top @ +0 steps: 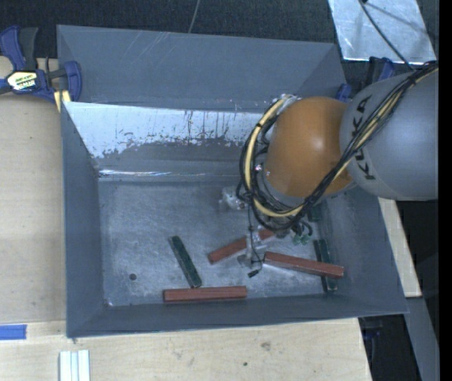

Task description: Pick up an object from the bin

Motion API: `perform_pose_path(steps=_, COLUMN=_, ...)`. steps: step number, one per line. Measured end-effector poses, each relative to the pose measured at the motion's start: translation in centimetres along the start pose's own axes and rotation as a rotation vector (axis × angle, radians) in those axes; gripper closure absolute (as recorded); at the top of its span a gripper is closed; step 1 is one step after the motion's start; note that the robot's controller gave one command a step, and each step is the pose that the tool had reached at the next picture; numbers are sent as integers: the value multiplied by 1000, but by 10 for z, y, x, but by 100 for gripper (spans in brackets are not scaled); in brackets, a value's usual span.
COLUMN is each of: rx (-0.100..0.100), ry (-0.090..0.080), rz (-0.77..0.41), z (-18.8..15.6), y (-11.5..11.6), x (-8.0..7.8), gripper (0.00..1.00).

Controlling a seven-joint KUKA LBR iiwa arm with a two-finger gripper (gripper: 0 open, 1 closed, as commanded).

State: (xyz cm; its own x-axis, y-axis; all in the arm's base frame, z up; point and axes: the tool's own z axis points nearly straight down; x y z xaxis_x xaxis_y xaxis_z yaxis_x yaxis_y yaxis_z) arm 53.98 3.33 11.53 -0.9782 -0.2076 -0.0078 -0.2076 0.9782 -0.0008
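My gripper [253,259] hangs low over the bin floor, right of centre, below the orange cover. Its fingertips sit where two reddish-brown flat sticks meet: a short one [227,252] slanting to the left and a longer one [305,264] running to the right. Whether a stick lies between the fingers I cannot make out. A third reddish-brown stick [204,294] lies flat along the front wall. A dark green strip [185,261] lies slanted left of the gripper.
Another dark strip [324,262] lies near the right wall, partly under the arm. A small dark speck [132,276] sits on the floor at the left. The arm and its cables cover the bin's right rear part.
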Motion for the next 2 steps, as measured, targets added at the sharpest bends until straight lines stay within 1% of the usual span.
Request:
perform_pose_path(steps=1, rx=-1, ry=5, rz=-7, z=28, y=11, x=0, gripper=100)
perform_pose_path(steps=2, rx=-1, ry=5, rz=-6, z=28, y=11, x=0, gripper=100)
